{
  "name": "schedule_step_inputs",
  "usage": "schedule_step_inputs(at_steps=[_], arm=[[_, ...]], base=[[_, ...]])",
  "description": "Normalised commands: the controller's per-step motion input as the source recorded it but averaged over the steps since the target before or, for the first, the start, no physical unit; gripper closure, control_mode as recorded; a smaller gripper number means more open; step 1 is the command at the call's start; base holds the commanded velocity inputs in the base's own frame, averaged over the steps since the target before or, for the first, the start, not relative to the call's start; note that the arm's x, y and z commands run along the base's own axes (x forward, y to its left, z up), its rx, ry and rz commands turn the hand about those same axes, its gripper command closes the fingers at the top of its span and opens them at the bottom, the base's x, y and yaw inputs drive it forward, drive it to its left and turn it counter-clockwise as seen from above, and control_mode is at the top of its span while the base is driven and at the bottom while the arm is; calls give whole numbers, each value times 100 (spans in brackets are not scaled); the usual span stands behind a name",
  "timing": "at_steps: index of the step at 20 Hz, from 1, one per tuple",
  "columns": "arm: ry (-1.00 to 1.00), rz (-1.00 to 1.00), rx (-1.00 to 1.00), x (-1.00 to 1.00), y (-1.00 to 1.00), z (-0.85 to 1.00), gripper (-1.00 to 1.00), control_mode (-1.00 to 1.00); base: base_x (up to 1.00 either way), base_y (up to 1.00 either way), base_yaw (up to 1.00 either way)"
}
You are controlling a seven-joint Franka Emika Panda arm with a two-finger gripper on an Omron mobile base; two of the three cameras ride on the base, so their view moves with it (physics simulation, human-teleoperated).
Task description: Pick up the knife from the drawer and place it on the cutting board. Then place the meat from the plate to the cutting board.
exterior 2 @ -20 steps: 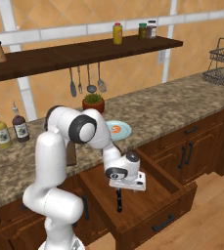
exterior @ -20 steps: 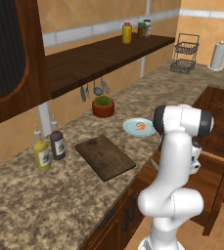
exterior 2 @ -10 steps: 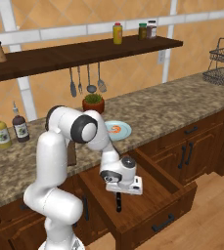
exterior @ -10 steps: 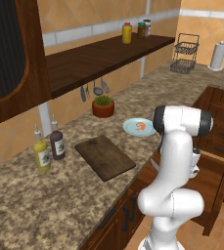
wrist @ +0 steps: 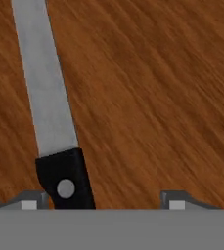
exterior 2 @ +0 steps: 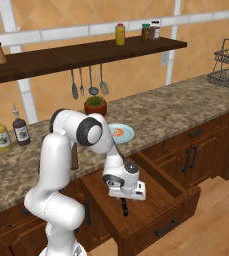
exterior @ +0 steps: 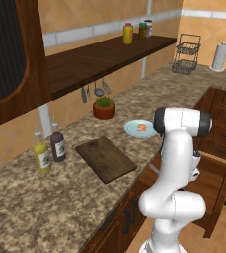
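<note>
Plainly, from the left base view the cutting board (exterior: 106, 158) lay flat near the worktop's (exterior: 45, 207) front edge, dark brown with clear grain. The light blue plate (exterior: 140, 129) sat further along that edge, apart from the board, with the curled orange-pink meat (exterior: 142, 128) on it. The white arm hid most of the pulled-out drawer (exterior: 217, 184).

From the right base view the drawer (exterior 2: 151, 210) stood open below the worktop's front edge, reddish-brown with a black bar handle. The gripper (exterior 2: 124, 199) hung low inside it, directly over the knife (exterior 2: 124, 207), whose black handle poked out beneath the hand.

From the hand view the knife (wrist: 50, 117) rested flat on the drawer floor, silver blade running away, black handle with a pale rivet just beside one fingertip (wrist: 33, 201). The jaws stood apart, gripping nothing.
</note>
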Motion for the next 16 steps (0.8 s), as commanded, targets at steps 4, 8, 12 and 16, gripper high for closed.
schedule_step_inputs(at_steps=[4, 8, 12, 16], arm=[[-7, 0, -1, 0, 2, -73, 100, -100], [-7, 0, -4, -27, -2, -70, 100, -100], [-21, 0, 1, -72, -51, -4, 100, -100], [-20, 0, 5, -78, -70, 41, 100, -100]], base=[[0, 0, 0], [0, 0, 0], [0, 0, 0], [0, 0, 0]])
